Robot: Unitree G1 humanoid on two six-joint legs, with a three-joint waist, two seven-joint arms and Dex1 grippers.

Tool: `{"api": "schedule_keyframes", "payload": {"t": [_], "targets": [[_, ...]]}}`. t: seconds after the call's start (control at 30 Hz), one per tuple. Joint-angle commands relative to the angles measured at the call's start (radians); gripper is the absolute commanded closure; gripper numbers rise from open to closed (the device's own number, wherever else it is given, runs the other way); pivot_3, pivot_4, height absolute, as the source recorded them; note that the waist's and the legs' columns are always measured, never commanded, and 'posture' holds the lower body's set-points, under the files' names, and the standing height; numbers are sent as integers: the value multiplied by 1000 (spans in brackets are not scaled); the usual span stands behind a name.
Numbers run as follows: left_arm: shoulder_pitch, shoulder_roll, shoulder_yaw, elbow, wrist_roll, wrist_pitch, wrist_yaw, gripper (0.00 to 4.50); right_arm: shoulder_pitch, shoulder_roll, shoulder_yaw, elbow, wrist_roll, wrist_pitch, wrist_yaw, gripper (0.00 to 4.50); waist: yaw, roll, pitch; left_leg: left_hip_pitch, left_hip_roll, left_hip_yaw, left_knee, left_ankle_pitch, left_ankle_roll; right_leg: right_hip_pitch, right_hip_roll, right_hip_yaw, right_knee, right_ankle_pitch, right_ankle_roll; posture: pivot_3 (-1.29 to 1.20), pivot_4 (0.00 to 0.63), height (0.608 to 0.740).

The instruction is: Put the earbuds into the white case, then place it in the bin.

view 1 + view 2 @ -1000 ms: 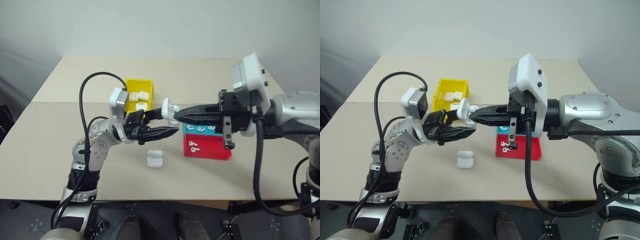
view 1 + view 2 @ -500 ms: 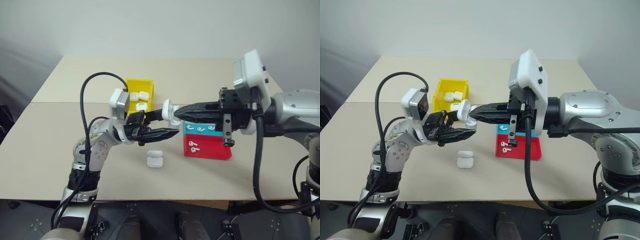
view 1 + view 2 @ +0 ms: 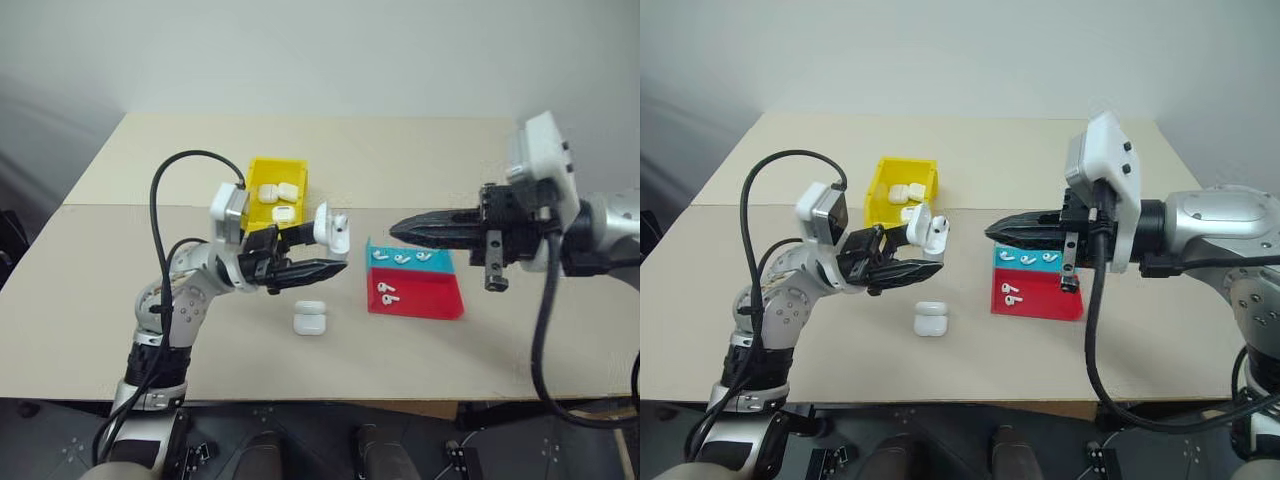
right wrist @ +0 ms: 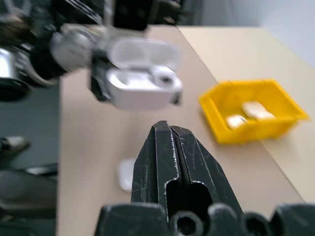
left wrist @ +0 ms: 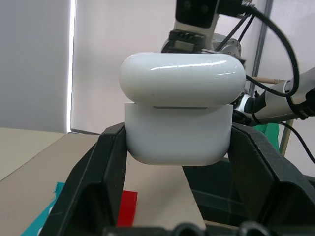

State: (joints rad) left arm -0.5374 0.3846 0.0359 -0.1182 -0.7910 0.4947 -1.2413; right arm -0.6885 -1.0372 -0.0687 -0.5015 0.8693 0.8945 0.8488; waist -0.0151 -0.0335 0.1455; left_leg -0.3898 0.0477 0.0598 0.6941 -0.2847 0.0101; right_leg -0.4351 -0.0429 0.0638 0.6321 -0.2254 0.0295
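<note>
Left eye view: left gripper (image 3: 322,250) clamps the white case (image 3: 333,230), lid open, just right of the bin (image 3: 277,190); right gripper (image 3: 396,229), jaws closed and empty, over the teal tray (image 3: 440,262), so next is probably fetching 1 of the earbuds (image 3: 387,294).

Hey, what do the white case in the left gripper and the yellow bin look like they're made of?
The white case: likely hard glossy plastic, with bright highlights along its rounded lid. The yellow bin: probably moulded plastic, evenly coloured, thin stiff walls, duller sheen. Neither can be confirmed by look alone.
</note>
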Motion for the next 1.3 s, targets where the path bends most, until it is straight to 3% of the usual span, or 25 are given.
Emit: {"api": "schedule_keyframes", "payload": {"t": [0.03, 0.13, 0.27, 0.37, 0.67, 0.9, 1.3], "targets": [[-1, -3, 16, -61, -23, -24, 10, 1724, -47, -15, 172, 125, -259, -98, 7, 4477, -3, 0, 0, 0, 0, 1, 0, 0, 0, 0, 0, 0, 0, 0, 0, 0, 150, 740], [9, -13, 3, -73, 1, -40, 27, 1724, -83, -12, 316, 249, -455, -230, 77, 4285, -1, 0, 0, 1, 0, 3, 0, 0, 0, 0, 0, 1, 0, 0, 0, 0, 150, 740], [17, -34, -13, -94, 33, -50, 100, 1724, -147, 40, 471, 473, -683, -415, 156, 3182, 1, 0, 0, 0, 0, 4, 0, 0, 0, -1, 0, 2, -1, 0, 0, 0, 150, 740], [26, -41, -20, -115, 42, -49, 137, 1724, -196, 92, 503, 611, -766, -506, 206, 2271, 1, 0, 0, 0, 0, 4, 0, 0, 0, -1, 0, 2, -1, 0, 0, 0, 150, 740], [46, -87, -12, -212, 42, -10, 365, 1724, -384, 259, 548, 1094, -971, -841, 303, 2271, 0, 0, 0, 0, 0, 4, 0, 0, 0, -1, 0, 2, 0, 1, 0, 0, 150, 740], [85, -33, -21, -249, 6, 4, 301, 1724, -552, 364, 601, 1474, -1104, -1207, 428, 2271, -6, 1, 0, 1, 0, 5, -1, 1, -1, -1, 0, 2, 0, 1, -1, 0, 150, 740], [142, 67, 20, -275, -67, -11, 198, 1724, -664, 479, 625, 1732, -1280, -1396, 406, 2271, -16, 2, 1, 1, 0, 5, -1, 1, -2, -1, -1, 2, 2, 1, -1, 0, 150, 740]]}}
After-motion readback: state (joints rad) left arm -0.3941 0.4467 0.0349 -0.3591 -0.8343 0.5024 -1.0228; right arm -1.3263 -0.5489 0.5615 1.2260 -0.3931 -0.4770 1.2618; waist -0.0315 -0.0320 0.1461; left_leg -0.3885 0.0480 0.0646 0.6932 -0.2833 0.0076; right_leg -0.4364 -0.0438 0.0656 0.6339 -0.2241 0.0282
